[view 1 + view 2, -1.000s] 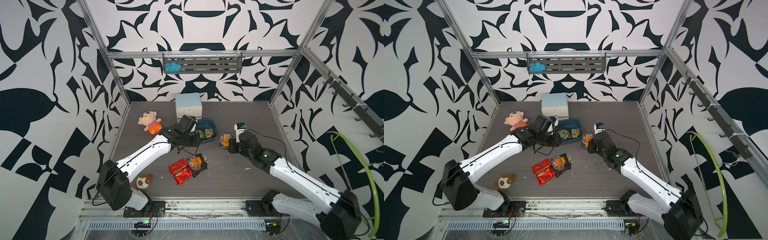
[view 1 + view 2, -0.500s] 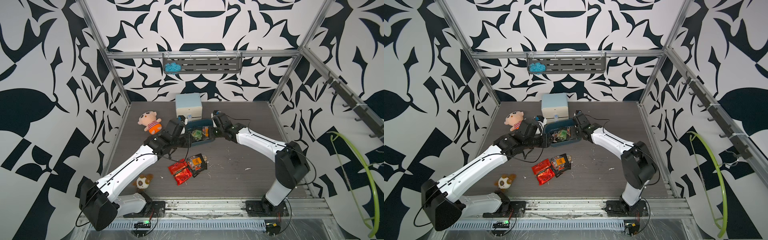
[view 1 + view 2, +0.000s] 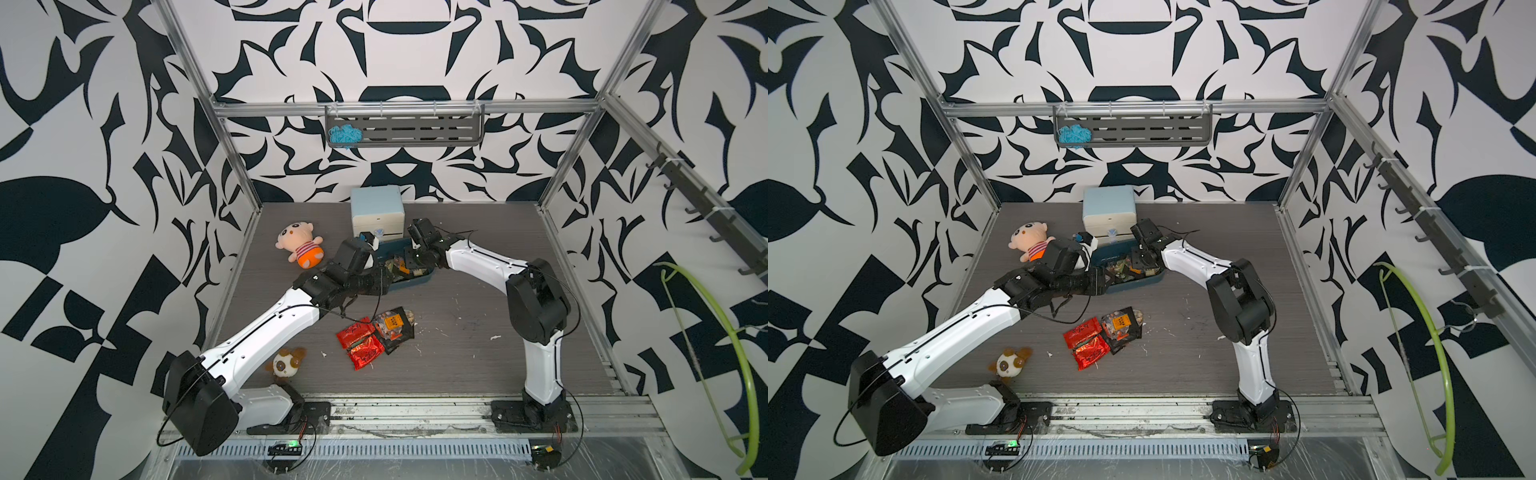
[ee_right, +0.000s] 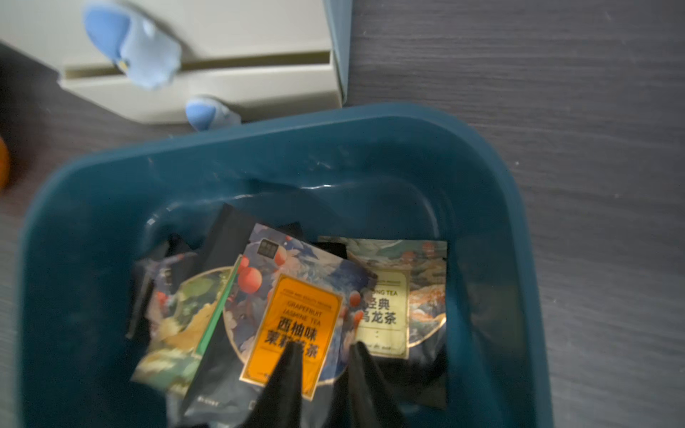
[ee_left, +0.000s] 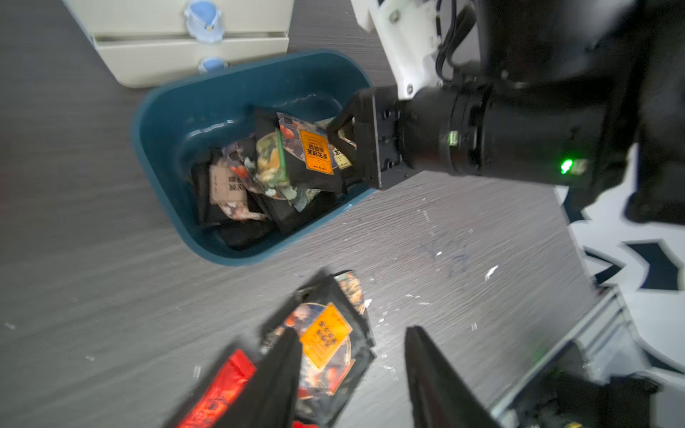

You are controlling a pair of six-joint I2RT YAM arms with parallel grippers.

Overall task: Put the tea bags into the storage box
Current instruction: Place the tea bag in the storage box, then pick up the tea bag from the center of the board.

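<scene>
Tea bags (image 4: 296,326) lie heaped inside the storage box (image 4: 482,166). The right pincer (image 4: 324,346) hangs just above them, released. More sachets (image 3: 374,336) lie on the table (image 3: 457,353) near the box. Beside the box, the left pincer (image 5: 352,331) is released and empty.

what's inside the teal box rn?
The box holds a loose pile of tea bags: orange-label bag on top, cream-label bag beside it. Lower bags mostly covered; count unclear.
</scene>
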